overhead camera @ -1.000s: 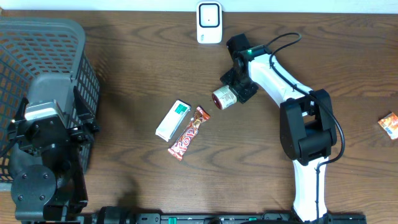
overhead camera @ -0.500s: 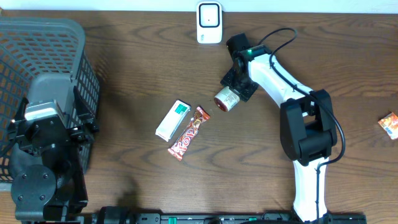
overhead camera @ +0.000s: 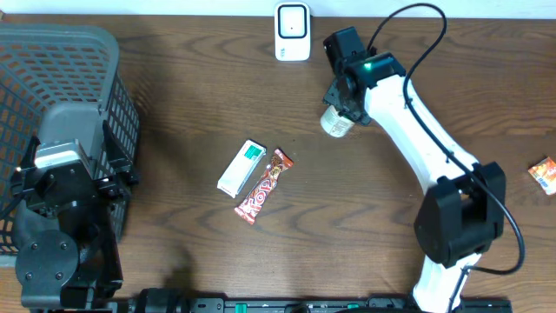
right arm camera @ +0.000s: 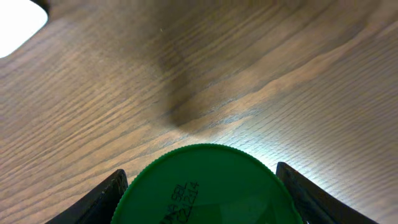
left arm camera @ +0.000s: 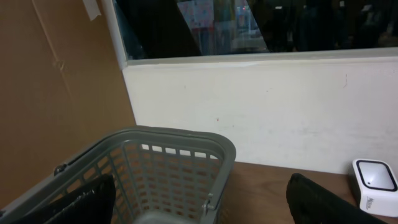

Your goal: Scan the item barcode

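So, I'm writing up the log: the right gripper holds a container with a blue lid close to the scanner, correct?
Not quite. The lid is green, not blue, as the right wrist view shows. The rest stands: the right gripper holds the container close to the scanner.

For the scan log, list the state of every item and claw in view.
right claw, shut on the green-lidded jar
green-lidded jar, gripped, near the scanner
barcode scanner, at the table's far edge, untouched
left claw, open, empty
basket, upright on the table
green-and-white box, lying flat, untouched
chocolate bar, lying flat beside the box
snack packet, lying flat, far right
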Motion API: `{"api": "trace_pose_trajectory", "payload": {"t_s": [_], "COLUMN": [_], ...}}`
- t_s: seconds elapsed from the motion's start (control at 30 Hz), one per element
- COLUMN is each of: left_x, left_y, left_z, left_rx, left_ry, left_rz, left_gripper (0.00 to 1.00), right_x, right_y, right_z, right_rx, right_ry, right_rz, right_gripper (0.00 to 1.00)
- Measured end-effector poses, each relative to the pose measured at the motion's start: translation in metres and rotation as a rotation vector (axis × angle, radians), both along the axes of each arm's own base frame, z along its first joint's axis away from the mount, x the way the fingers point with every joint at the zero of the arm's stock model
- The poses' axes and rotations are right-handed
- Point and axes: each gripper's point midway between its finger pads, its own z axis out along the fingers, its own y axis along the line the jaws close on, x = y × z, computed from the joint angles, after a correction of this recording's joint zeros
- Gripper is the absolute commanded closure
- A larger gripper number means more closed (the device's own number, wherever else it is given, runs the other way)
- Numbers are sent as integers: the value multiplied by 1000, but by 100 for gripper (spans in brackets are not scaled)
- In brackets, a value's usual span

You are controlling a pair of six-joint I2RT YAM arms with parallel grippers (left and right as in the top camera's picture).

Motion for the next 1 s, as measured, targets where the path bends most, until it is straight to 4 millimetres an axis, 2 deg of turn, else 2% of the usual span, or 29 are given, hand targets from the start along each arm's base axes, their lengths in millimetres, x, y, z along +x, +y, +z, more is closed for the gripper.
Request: {"api": "trace_pose_trajectory", "payload": {"t_s": [0.37, 0.6, 0.73, 1.0], "left_x": [0, 0, 0, 0], "left_y": [0, 0, 0, 0], "left_z": [0, 0, 0, 0], "left_rx": [0, 0, 0, 0], "left_ry": [0, 0, 0, 0], "left_rz": [0, 0, 0, 0], "left_gripper": [13, 13, 13, 13], "right_x": [-13, -25, -33, -37], "right_y": [8, 23, 25, 27], "right_z": [-3, -28, -41, -53], "right_rx": [-191, -250, -282, -292], "right_ry": [-64, -157, -196, -243], "right_rz": [-1, -56, -76, -90], "right_gripper": [54, 55, 55, 55]}}
